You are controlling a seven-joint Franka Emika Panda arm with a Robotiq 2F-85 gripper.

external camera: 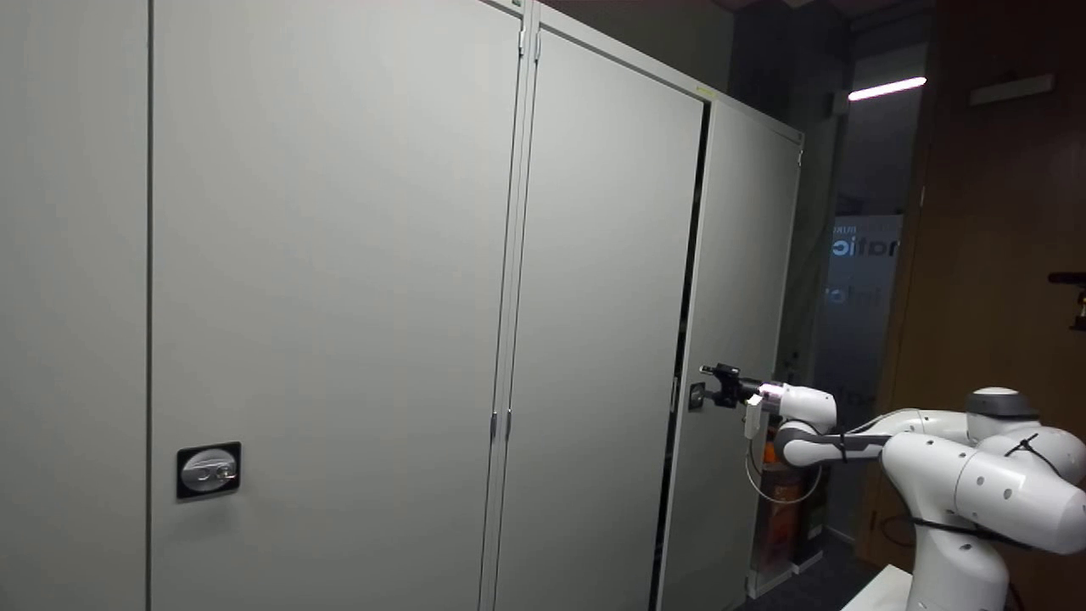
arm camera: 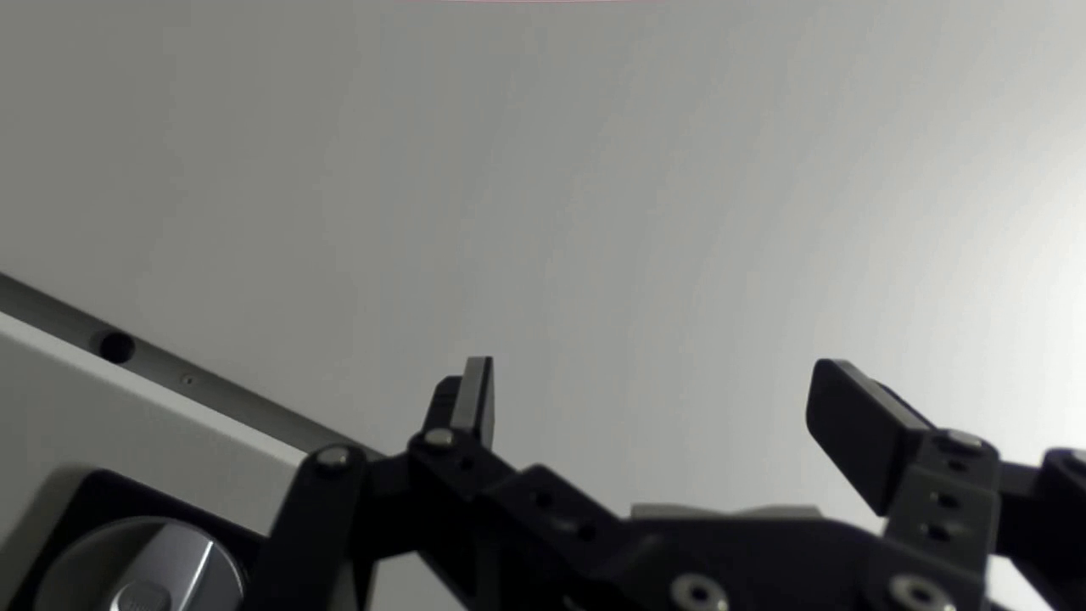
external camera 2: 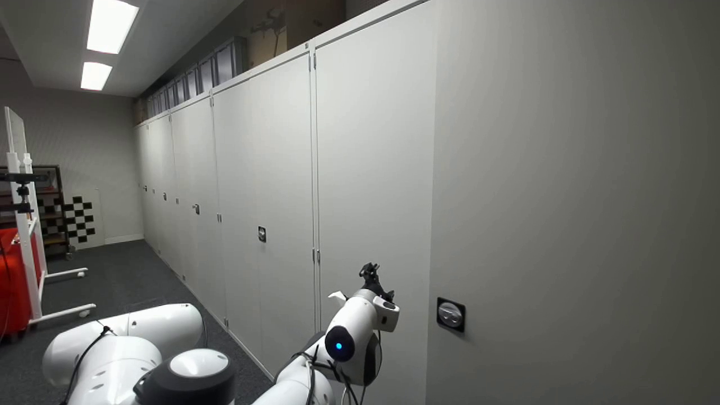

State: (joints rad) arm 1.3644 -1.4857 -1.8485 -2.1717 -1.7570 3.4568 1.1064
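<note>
Gripper (arm camera: 652, 395): jaws wide apart, facing a door (arm camera: 594, 212). Handle (arm camera: 136, 568): lower left of the wrist view, near the gripper, mounted on the adjoining door (arm camera: 59, 390) close to its edge. Contact with either door: cannot be determined

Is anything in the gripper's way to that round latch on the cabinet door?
Nothing visible. In the wrist view the latch sits at lower left on its cabinet door, to the left of the open gripper; only the gripper's own parts show close beside it.
</note>
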